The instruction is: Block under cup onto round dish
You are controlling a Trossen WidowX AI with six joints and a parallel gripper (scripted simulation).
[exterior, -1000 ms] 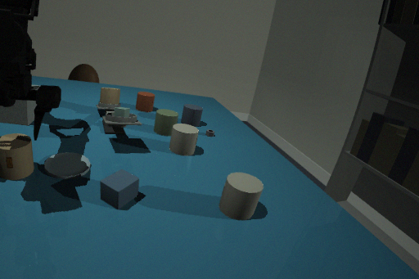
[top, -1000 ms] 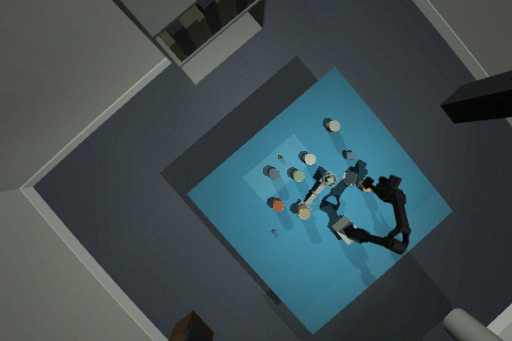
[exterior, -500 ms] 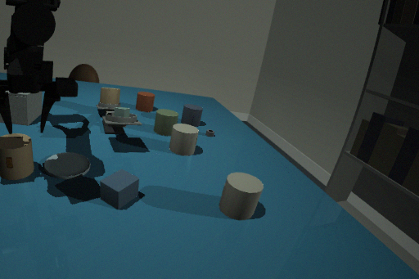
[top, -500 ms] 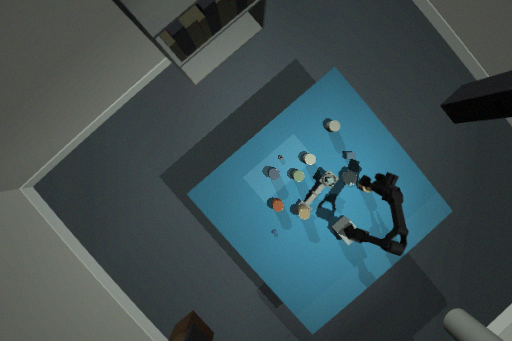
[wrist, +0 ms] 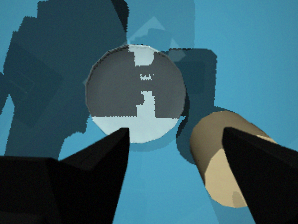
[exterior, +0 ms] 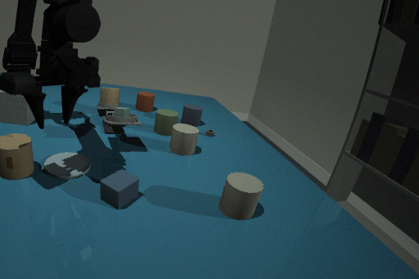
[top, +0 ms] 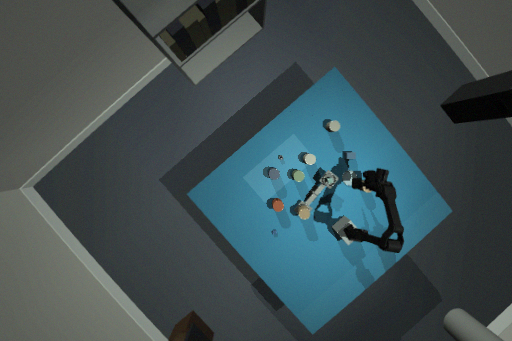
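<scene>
The hand (exterior: 52, 120) hung open and held nothing, above the round dish (exterior: 66, 164). A tan cup (exterior: 15, 155) stood just beside the dish on the worktop (exterior: 245, 247).

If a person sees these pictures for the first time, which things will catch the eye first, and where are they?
First comes the black arm with its open, empty pincer, hanging at the left above the blue table. Just below it lie the round dish and a tan cup standing beside it on the table. Behind them the small balance carries a pale block on its near end and another tan cup on its far end.
</scene>
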